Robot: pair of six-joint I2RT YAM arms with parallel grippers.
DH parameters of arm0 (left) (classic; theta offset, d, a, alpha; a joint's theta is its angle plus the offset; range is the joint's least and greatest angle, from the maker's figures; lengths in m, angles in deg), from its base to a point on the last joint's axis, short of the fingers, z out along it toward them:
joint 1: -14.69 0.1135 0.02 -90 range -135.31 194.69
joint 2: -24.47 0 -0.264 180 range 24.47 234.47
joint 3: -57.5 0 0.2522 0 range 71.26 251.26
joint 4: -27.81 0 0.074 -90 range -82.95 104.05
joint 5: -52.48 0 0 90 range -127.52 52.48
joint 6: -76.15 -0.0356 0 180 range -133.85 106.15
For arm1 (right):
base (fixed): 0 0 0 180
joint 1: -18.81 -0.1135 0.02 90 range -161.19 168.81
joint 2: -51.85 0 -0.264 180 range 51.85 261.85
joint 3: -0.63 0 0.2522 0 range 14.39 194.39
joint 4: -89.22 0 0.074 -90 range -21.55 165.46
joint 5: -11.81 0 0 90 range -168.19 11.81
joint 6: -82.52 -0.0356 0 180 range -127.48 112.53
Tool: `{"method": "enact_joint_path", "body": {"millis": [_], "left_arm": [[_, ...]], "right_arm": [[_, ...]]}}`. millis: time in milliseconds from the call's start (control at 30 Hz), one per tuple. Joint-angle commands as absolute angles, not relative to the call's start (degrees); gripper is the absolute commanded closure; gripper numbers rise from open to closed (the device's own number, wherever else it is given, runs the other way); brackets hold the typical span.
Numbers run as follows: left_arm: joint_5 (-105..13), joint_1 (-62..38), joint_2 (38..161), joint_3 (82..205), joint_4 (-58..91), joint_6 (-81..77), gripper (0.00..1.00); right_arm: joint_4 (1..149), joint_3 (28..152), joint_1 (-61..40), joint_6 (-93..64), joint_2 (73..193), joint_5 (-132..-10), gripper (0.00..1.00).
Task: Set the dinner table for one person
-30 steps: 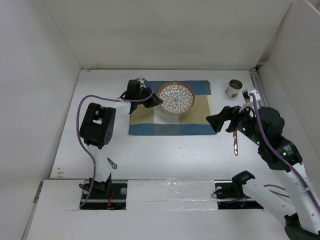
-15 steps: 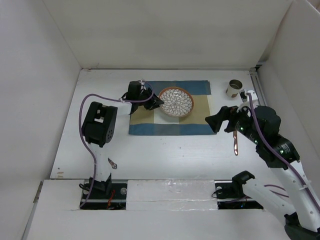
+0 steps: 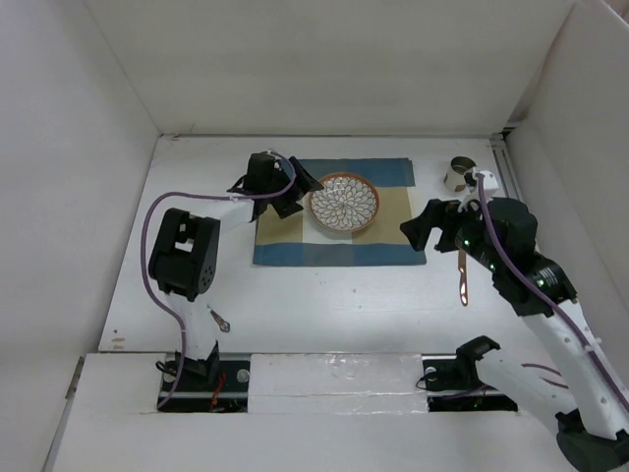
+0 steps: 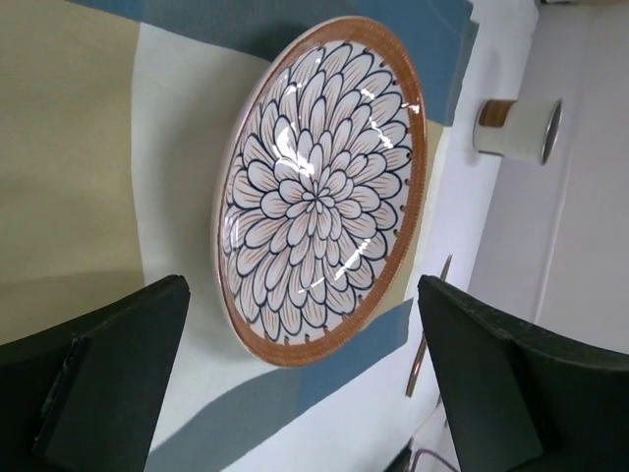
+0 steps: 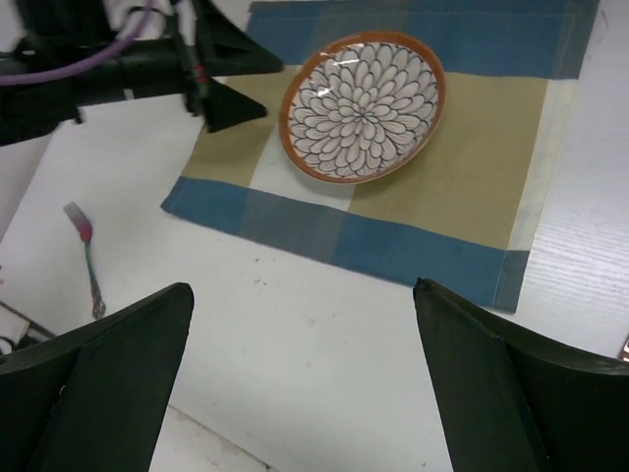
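Observation:
A flower-patterned plate with an orange rim (image 3: 344,202) (image 4: 319,192) (image 5: 362,105) lies on the blue-and-tan checked mat (image 3: 334,246) on the white dinner table (image 3: 324,295). My left gripper (image 3: 303,197) (image 4: 305,383) is open just left of the plate, touching nothing. Over the table off the mat's right edge, my right gripper (image 3: 418,221) (image 5: 305,383) hangs open and empty. A copper utensil (image 3: 462,275) (image 4: 428,329) lies right of the mat. A small fork (image 3: 218,320) (image 5: 88,261) lies at the near left.
A small white cup (image 3: 460,174) (image 4: 516,128) stands at the back right, off the mat's corner. White walls close the table on three sides. Purple cables trail from both arms.
My left gripper has opened and let go of the plate's left rim; the plate now rests flat on the mat. The right gripper shifted slightly left and back.

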State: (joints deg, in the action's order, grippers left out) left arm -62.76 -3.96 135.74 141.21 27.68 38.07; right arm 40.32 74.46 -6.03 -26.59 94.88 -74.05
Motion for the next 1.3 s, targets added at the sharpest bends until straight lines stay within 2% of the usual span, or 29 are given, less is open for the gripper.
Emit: {"method": "enact_joint_path", "body": {"millis": [0,233,467,600,733,933,1133,1167,1233,1267], "left_arm": [[-55.5,-3.7,128.7,143.1,19.4,37.2,0.0],[-42.5,-4.3,121.3,149.3,4.3,33.9,0.0],[-23.1,-4.9,107.6,154.0,-14.0,28.5,0.0],[-26.4,1.0,98.3,149.5,-16.8,24.8,0.0],[-29.1,8.1,91.0,143.7,-17.5,20.6,0.0],[-28.6,8.6,84.7,134.7,-15.9,15.6,0.0],[-31.1,8.6,82.0,130.0,-13.1,13.7,0.0],[-32.1,8.6,82.0,130.0,-13.1,13.7,0.0],[-32.6,8.6,82.0,129.4,-13.1,13.7,0.0],[-32.6,8.6,82.0,129.4,-13.1,13.7,0.0]], "right_arm": [[44.1,75.1,-4.3,-28.7,99.8,-78.6,0.0],[48.6,79.1,8.9,-30.9,115.1,-79.9,0.0],[46.5,94.4,21.8,-31.6,135.7,-87.2,0.0],[46.5,101.3,27.8,-33.0,145.5,-86.4,0.03],[45.8,107.3,29.6,-33.5,154.8,-85.1,0.1],[45.1,114.8,30.9,-33.5,166.0,-84.5,0.27],[47.0,117.8,31.6,-33.5,171.7,-83.8,0.31],[46.4,118.4,31.6,-33.5,172.3,-83.8,0.37],[45.8,119.0,31.6,-33.0,174.0,-83.8,0.43],[45.7,119.0,31.6,-33.0,174.0,-84.3,0.53]]}}
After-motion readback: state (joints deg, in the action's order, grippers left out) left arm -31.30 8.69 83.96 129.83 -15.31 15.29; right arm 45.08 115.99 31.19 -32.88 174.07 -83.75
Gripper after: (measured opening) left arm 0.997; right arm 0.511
